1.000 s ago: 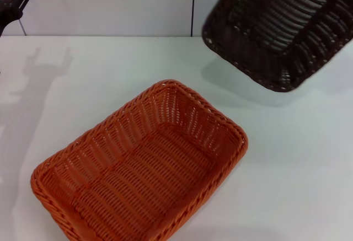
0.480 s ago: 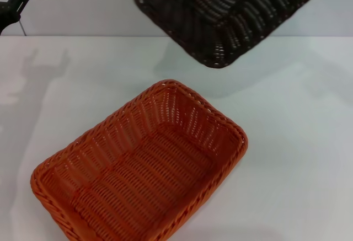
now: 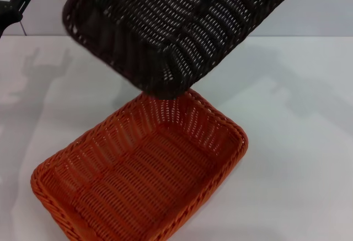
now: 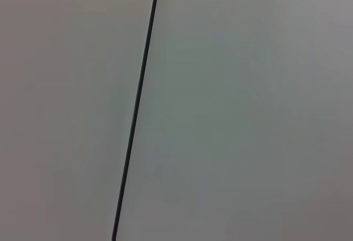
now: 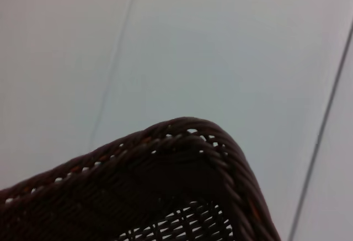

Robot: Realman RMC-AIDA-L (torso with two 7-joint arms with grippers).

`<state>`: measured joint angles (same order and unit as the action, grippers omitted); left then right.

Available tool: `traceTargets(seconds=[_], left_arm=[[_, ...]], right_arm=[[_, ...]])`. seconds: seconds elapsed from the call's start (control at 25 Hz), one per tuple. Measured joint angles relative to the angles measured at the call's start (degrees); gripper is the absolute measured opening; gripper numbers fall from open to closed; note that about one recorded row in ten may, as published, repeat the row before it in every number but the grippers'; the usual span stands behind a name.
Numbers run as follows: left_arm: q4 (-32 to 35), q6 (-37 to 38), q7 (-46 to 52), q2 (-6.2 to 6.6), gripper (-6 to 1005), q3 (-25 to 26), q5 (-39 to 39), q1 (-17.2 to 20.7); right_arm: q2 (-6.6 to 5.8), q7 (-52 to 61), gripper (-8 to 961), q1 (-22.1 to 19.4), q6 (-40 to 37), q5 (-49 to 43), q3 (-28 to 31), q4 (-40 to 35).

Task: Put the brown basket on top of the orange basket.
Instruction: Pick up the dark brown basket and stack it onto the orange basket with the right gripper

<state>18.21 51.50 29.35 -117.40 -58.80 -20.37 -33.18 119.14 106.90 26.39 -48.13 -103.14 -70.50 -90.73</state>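
The brown basket [image 3: 176,26] hangs in the air, tilted, its low corner just above the far end of the orange basket [image 3: 143,180]. The orange basket rests on the white table, open side up and empty. My right gripper is out of the head view. The right wrist view shows the brown basket's braided rim corner [image 5: 187,158] close up, so that arm carries it. My left gripper [image 3: 15,1] is parked high at the far left, away from both baskets.
The white table [image 3: 298,142] spreads around the orange basket. A pale wall with a dark vertical seam [image 4: 135,114] stands behind it.
The brown basket has swung from the far right leftward and nearer, and now overlaps the orange basket's far end. The left arm and the orange basket have not moved.
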Motion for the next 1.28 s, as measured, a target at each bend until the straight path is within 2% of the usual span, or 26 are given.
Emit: traceTargets(seconds=[0.36,0.64,0.92,1.2,1.28], left_arm=[[-0.16,-0.59,-0.58,0.07,829,0.0,-0.11,-0.54],[-0.15,-1.35,-0.62,0.11,829,0.0,-0.11,-0.67],[-0.14,-2.03,-1.55,0.2,829,0.03,0.21,-0.67],[-0.2,-2.58,-2.15,0.18,829,0.42,0.32,-0.74],[-0.22,-3.38,-2.16,0.19,829,0.52,0.34,-1.03]], right_arm=[[-0.23,-0.37,145,-2.58,-4.22,10.89,-1.27,2.59],[-0.22,-1.25,145,-3.03,-10.16,17.2,-1.13,8.95],[0.12,-6.87,145,-4.52,-10.53,24.79,-6.2,15.3],[0.15,-18.83,144,-7.57,-11.77,37.12,-11.71,22.05],[0.15,-18.99,144,-7.84,-12.47,37.44,-11.79,22.79]])
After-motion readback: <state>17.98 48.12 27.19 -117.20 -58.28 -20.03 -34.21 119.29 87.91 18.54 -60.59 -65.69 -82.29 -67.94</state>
